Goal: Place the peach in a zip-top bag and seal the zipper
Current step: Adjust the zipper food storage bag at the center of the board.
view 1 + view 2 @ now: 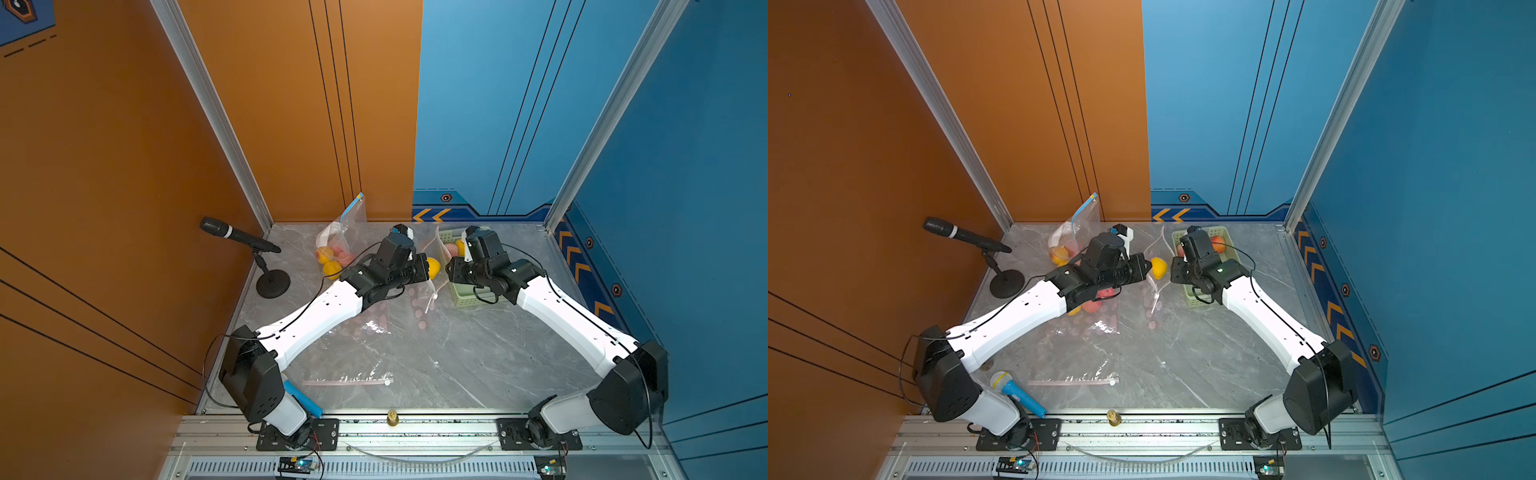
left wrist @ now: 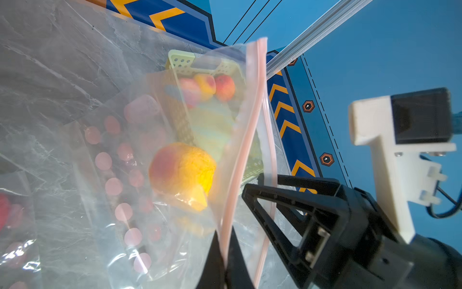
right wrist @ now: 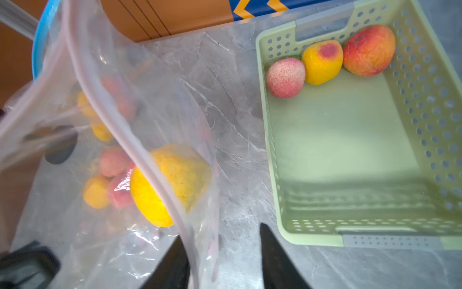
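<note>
Peach [image 2: 182,172] is resting inside the bag [image 2: 125,75]; we are pinching its zipper [image 2: 240,160] in our left jaws, our right jaws parted around the opposite lip [image 2: 272,155].

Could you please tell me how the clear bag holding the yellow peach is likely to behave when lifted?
The bag will probably be floppy: its thin film wrinkles and sags. The peach likely weighs it down and could swing. Pinched only at the zipper strip by the left gripper, the slick film might slip.
</note>
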`<state>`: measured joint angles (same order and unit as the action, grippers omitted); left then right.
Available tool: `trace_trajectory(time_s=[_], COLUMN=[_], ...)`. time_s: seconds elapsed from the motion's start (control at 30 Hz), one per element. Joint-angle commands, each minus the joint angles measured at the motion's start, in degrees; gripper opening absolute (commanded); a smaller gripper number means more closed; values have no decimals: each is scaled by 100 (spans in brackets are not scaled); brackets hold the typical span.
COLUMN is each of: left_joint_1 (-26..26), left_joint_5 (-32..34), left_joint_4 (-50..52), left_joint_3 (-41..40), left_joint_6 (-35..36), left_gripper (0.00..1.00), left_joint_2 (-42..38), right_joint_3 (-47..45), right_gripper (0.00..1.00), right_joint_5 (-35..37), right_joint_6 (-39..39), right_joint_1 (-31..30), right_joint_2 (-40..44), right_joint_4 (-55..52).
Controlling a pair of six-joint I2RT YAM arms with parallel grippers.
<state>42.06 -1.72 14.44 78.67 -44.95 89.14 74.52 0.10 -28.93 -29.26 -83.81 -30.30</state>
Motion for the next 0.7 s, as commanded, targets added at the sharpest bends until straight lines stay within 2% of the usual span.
trace_trajectory(time_s=[0.0,0.07,0.3,0.43,0.53,0.67], left_joint_1=[14,24,-49,-173,-218,-9], left_joint_5=[314,486,690,741,735,735], left_joint_4=[200,307,534,557,525,540], left_joint_3=[-67,-30,139,57,88,348], left_joint_6=[199,329,488,483,522,694], left_gripper=[0,0,0,0,0,0], left_joint_2=[-185,-172,56,1,-148,-312], right_joint_3=[306,486,1078,885,717,727], right_gripper=[12,0,0,0,0,0], right_joint_5=[-79,-63,362,746,466,438], right_joint_6=[71,179,492,477,355,353], right_joint_1=[-74,-152,-700,-658,-477,-429], right_joint_2=[121,196,717,808,665,376], right_joint_4=[99,-19,-271,-403,-432,-502])
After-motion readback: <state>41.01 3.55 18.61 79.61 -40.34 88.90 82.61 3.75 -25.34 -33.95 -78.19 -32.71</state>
